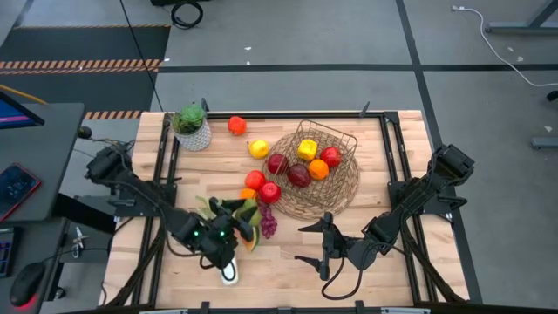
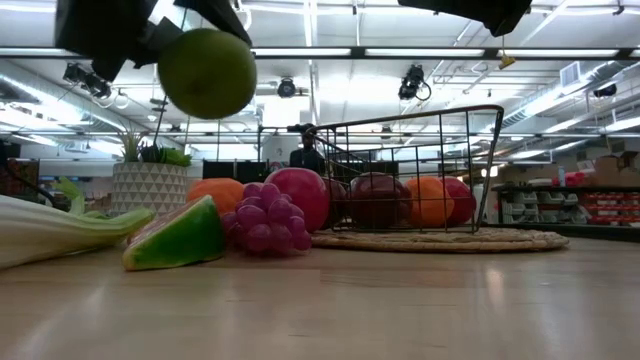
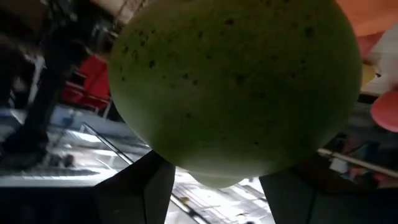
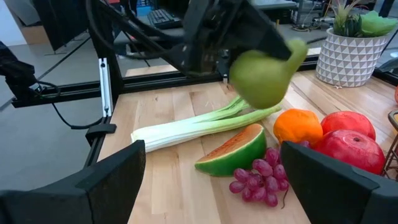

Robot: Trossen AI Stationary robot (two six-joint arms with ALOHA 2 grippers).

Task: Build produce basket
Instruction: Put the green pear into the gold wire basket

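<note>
My left gripper (image 1: 228, 234) is shut on a green pear (image 2: 207, 72), which hangs high above the table's near left part; it also shows in the right wrist view (image 4: 264, 78). Under it lie celery (image 4: 199, 127), a watermelon slice (image 4: 233, 151) and purple grapes (image 4: 258, 180). The brown wire basket (image 1: 336, 135) stands on its wide woven rim (image 1: 336, 201) and holds a yellow bell pepper, an orange and red apples. My right gripper (image 1: 316, 244) is open and empty near the table's front edge, right of the pear. My left gripper pinches the pear's wide round body (image 3: 236, 93) between its two fingers (image 3: 146, 193), one on either side. In the right wrist view the pear's narrow neck (image 4: 295, 53) points away from the gripper. The pear is lifted clear of the table and of the other produce.
A white netted pot with a green plant (image 1: 192, 129) stands at the far left. Loose outside the basket are an orange-red fruit (image 1: 237, 125), a lemon (image 1: 258, 148), two red apples (image 1: 261, 186) and an orange (image 4: 297, 126). Bare wood lies along the near edge (image 1: 392, 279).
</note>
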